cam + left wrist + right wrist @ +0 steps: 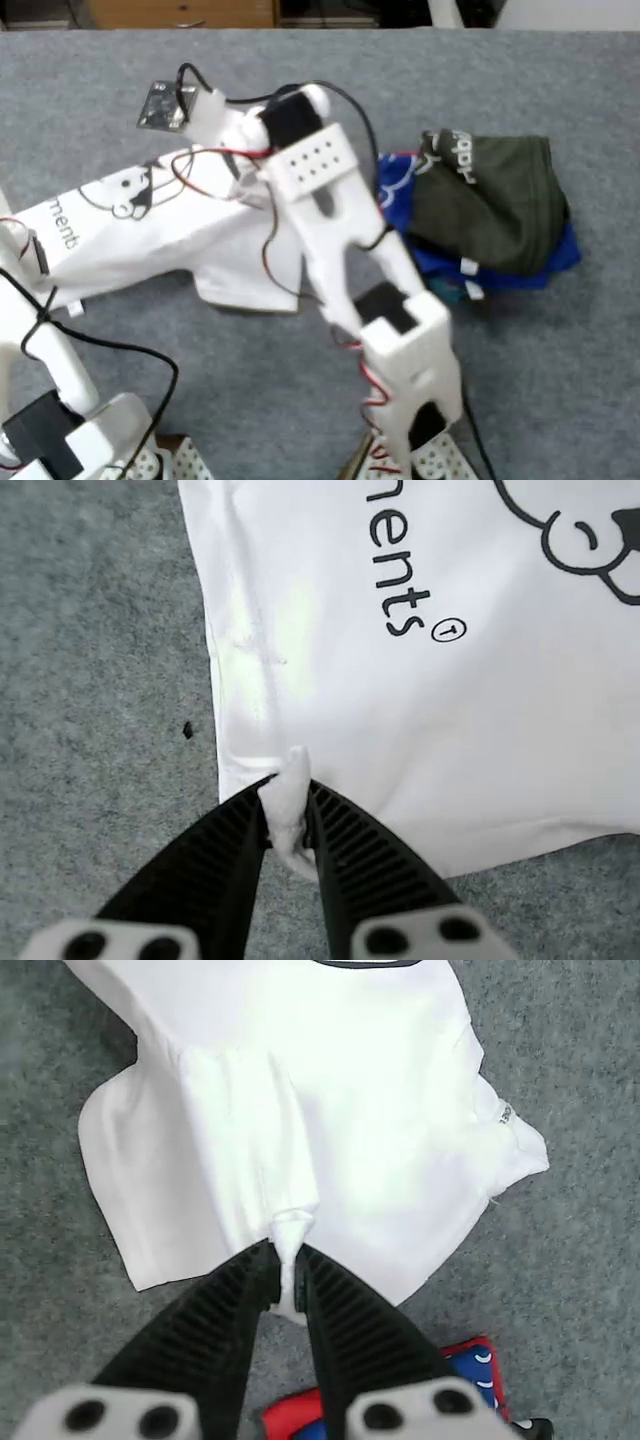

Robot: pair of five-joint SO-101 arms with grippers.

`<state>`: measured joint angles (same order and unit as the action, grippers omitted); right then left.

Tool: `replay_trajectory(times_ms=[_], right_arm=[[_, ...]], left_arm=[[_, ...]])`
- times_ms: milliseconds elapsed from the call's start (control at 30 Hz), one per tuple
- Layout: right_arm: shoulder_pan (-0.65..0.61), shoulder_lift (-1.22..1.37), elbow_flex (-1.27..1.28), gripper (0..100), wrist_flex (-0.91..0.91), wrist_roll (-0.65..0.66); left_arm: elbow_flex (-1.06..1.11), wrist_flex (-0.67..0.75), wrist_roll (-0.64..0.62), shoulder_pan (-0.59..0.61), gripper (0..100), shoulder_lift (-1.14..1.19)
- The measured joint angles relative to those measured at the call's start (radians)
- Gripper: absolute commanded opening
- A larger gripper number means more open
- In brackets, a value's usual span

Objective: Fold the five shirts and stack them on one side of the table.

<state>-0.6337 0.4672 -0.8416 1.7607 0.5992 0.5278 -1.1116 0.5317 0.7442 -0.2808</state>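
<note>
The white shirt (pixel 150 225) lies on the grey table (pixel 250 400), in the left half of the high view. It is partly spread and partly wrinkled, and it carries a black drawing and black letters.

The left gripper (pixel 288 780) is closed almost fully on a small pinch of the white cloth. The pinch is at a corner of the shirt, next to a stitched hem and near the printed letters. The fold of cloth stands up between the two black ribbed fingers (pixel 215 855).

The right gripper (pixel 285 1250) is closed in the same way on a narrow pinch of the shirt's edge. The cloth rises from the table to this pinch in a small ridge. Around it the shirt lies in loose layers, with one flap (pixel 125 1180) spread to the side on the table.

In the high view the right arm (pixel 330 230) reaches across the middle of the table and over the shirt. The left arm (pixel 60 380) stands at the lower left corner.

To the right of the white shirt, at least three folded shirts form a stack. The dark green shirt (pixel 500 200) lies on top of the blue shirt (pixel 560 250). The blue shirt has white marks and a red edge, and it is just beside the white shirt.
</note>
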Motion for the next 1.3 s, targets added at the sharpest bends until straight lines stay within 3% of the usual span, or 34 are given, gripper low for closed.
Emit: replay_trajectory(times_ms=[233, 433, 567, 700, 833, 967, 1100, 1167, 1300], right_arm=[[0.002, -0.078, 0.229, 0.4, -0.021, 0.000], [0.002, -0.209, 0.509, 0.5, -0.189, -0.006], [0.002, -0.258, 0.663, 1.2, -0.258, -0.006], [0.002, -0.281, 0.752, 13.1, -0.287, -0.020], [0.002, -0.305, 0.760, 21.2, -0.290, -0.018], [0.002, -0.344, 0.741, 18.7, -0.284, -0.009], [-0.008, -0.334, 0.644, 0.0, -0.253, -0.014], [-0.023, -0.279, 0.592, 3.7, -0.253, -0.028], [-0.052, -0.086, 0.471, 0.5, -0.267, -0.068]], left_arm=[[0.002, 0.000, 0.025, 0.029, 2, 0.000], [0.029, -0.005, 0.034, 0.032, 2, 0.003], [0.063, -0.005, 0.104, 0.032, 4, 0.003], [0.068, -0.006, 0.121, 0.048, 14, 0.002], [0.066, -0.006, 0.121, 0.061, 15, 0.002], [0.037, -0.052, 0.121, 0.064, 15, 0.002], [-0.133, -0.181, 0.101, 0.063, 6, 0.002], [-0.184, -0.178, 0.035, 0.049, 2, 0.003], [-0.199, -0.129, -0.087, -0.008, 3, 0.061]])
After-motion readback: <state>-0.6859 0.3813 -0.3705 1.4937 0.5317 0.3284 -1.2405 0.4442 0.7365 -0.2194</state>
